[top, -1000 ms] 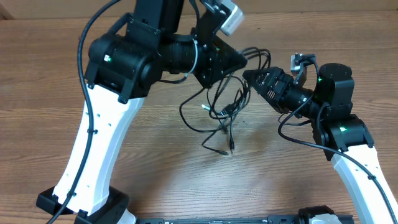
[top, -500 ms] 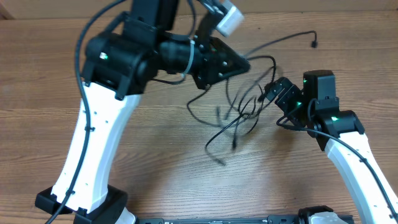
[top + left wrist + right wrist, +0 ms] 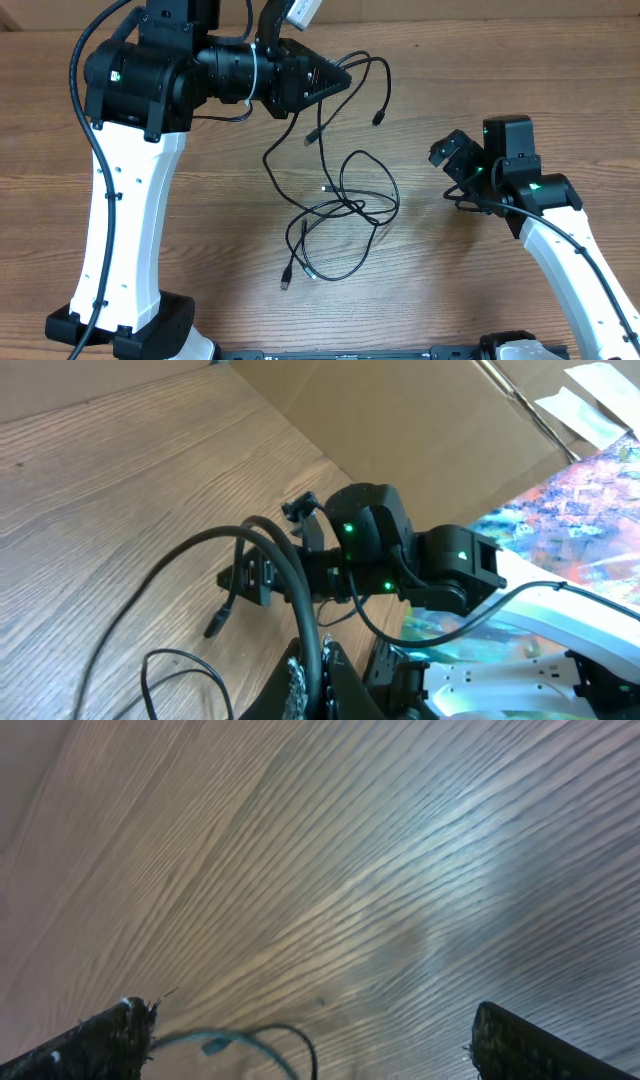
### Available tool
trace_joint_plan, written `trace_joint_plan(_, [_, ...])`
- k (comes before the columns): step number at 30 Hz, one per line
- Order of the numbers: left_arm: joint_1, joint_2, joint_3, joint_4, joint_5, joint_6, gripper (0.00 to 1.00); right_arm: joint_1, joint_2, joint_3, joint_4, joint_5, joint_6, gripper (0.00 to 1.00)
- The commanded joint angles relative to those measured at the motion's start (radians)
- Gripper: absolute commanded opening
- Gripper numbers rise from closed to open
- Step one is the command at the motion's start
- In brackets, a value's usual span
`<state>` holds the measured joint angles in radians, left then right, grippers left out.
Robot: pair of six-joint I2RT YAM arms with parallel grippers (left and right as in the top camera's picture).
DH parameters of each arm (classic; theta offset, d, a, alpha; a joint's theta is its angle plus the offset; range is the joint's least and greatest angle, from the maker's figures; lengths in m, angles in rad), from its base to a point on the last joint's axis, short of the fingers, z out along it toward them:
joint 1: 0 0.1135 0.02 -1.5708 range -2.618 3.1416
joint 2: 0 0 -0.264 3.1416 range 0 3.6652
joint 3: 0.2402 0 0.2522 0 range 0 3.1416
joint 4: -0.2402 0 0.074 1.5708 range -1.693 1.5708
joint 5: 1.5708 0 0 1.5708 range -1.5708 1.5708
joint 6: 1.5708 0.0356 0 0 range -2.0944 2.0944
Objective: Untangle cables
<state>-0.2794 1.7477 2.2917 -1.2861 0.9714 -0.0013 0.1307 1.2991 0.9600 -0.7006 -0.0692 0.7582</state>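
Observation:
Several thin black cables point(image 3: 345, 205) lie in a loose tangle on the wooden table point(image 3: 520, 70) between the two arms. One cable point(image 3: 372, 66) rises from the tangle to my left gripper point(image 3: 343, 79), arcs over it, and its plug point(image 3: 377, 122) hangs free. In the left wrist view the left gripper point(image 3: 318, 675) is shut on this cable point(image 3: 285, 565). My right gripper point(image 3: 443, 152) stands open to the right of the tangle, apart from it. Between its fingers point(image 3: 110, 1042) the right wrist view shows bare wood and a blurred thin cord point(image 3: 262, 1035), untouched.
The left arm's white column and base point(image 3: 125, 250) stand at the left, and the right arm point(image 3: 545, 215) rises from the lower right. A cardboard wall point(image 3: 420, 420) borders the table behind the right arm point(image 3: 375, 545).
The left arm swung left with its cable, drawing it out of the bundle. The tangle dropped and spread on the table. The right gripper pulled back to the right, away from the cables.

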Motion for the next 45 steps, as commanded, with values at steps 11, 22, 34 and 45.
trace_joint_plan(11, [0.004, -0.015, 0.023, 0.003, -0.119, -0.002, 0.04, -0.002, -0.001, 0.002, 0.046, -0.711, -0.531, 1.00])
trace_joint_plan(22, [0.004, -0.015, 0.023, -0.090, -0.574, -0.101, 0.14, -0.002, -0.001, 0.002, 0.010, -0.709, -0.558, 1.00])
trace_joint_plan(34, [0.004, -0.008, 0.019, -0.269, -0.742, -0.114, 0.65, -0.002, 0.000, 0.002, -0.087, -0.690, -0.554, 1.00])
trace_joint_plan(45, [-0.053, 0.063, 0.016, -0.307, -0.735, -0.100, 0.87, -0.002, 0.016, -0.005, -0.182, -0.601, -0.474, 1.00])
